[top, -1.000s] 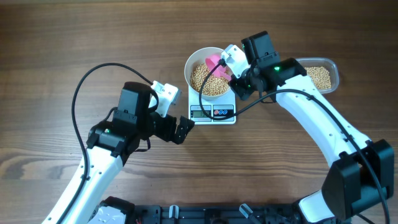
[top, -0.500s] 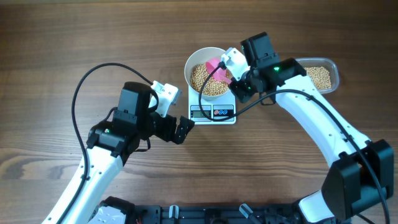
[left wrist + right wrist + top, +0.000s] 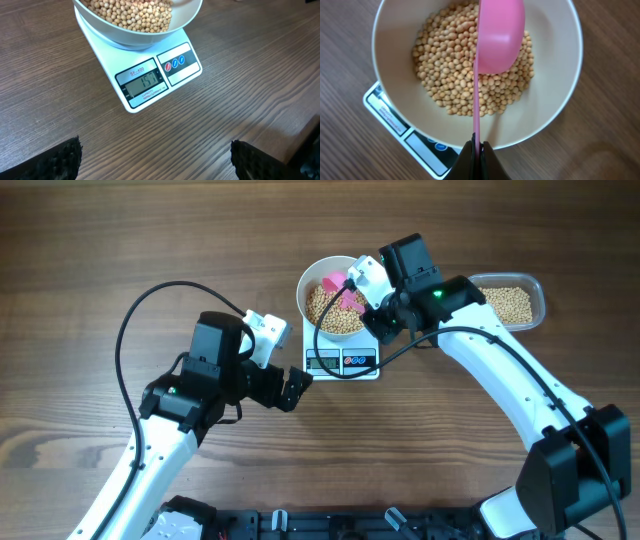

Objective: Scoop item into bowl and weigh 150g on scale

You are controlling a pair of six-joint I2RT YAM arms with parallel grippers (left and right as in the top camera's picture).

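I'm clamping right gripper [image 3: 476, 146] on scoop [image 3: 500, 30] over beans [image 3: 445, 75] in bowl [image 3: 555, 100]. Left gripper [image 3: 296, 389] is gaping at seven o'clock of scale [image 3: 150, 95]. Weighing looks nearly done.

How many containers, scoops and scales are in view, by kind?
Containers: 2 (white bowl, clear tub)
Scoops: 1 (pink scoop)
Scales: 1 (white scale)
Total: 4

Wood-grain table [image 3: 100, 240], smooth pink plastic scoop [image 3: 500, 35], glossy bowl [image 3: 555, 100], perhaps ceramic
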